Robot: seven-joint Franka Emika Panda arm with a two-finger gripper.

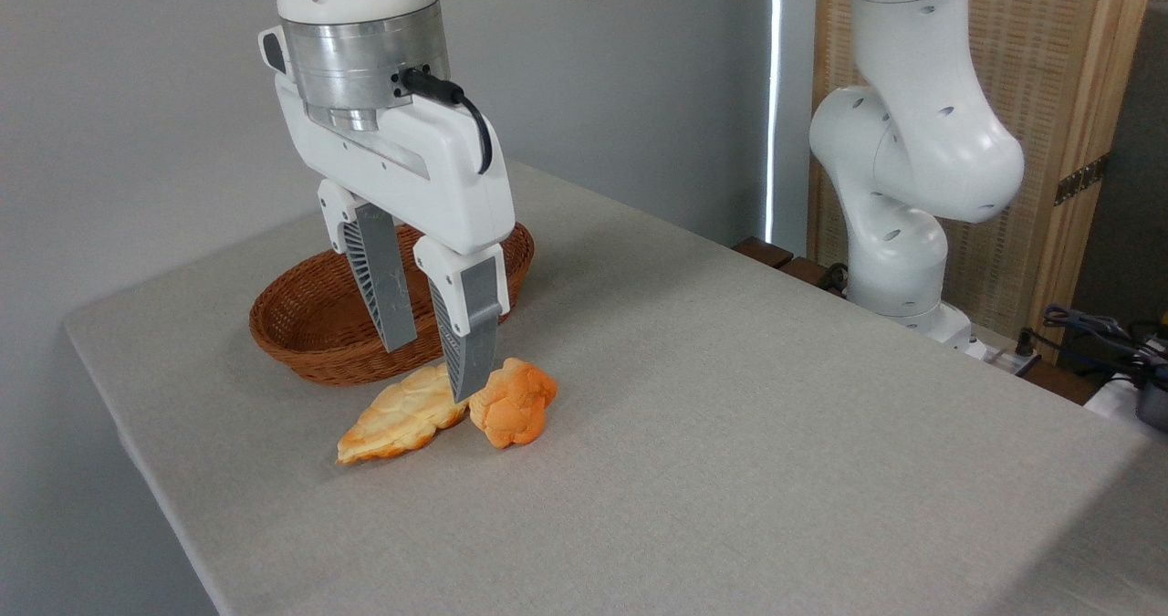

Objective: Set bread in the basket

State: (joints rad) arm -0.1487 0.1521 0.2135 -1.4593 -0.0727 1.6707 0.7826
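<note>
Bread (513, 403), the deep orange knotted bun, lies on the grey worktop (730, 433) just in front of the basket (301, 324), apart from its rim, not yet lifted. A paler, leaf-shaped bread (397, 418) lies to its left, the two pieces touching or nearly so. The gripper (436, 351) hangs above them with its fingers (473, 342) spread apart and holding nothing. One fingertip, still well above the breads, overlaps in this view the seam between the bun and the pale bread; the other stands further back, before the basket's wall. From this view I cannot tell whether the bun sits between the fingers or just to the right of both.

That crowding probably explains the careful vertical approach: a finger has to slip between two neighbours without taking the wrong one. The basket, empty as far as its visible inside shows, sits close behind, so the carry should be short once a grip is made. The risk is nudging the pale bread or pinching both pieces together.
</note>
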